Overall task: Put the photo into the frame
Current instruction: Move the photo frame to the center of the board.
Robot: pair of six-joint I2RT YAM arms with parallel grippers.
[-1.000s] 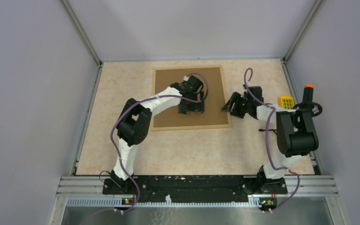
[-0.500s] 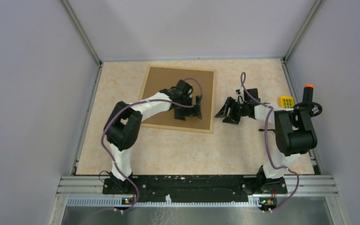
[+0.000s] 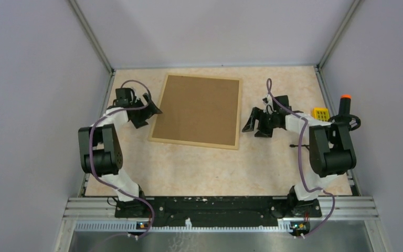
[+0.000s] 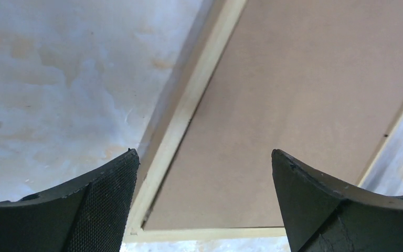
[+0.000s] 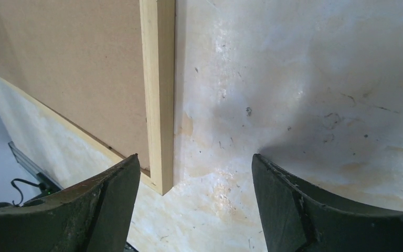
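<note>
The left gripper (image 4: pixel 203 153) and the right gripper (image 5: pixel 194 156) both stand with jaws spread and hold nothing, one at each side of the frame (image 5: pixel 157 94). The frame lies flat and skewed on the table (image 3: pixel 199 173), backing board (image 3: pixel 198 110) uppermost. The photo is not visible (possibly under the board). Hazard: a fingertip striking the moulding can push the loose frame sideways or lever the board out.

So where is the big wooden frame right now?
In the top view, the frame lies flat, brown back up, on the far half of the table, between the left gripper and the right gripper.
</note>
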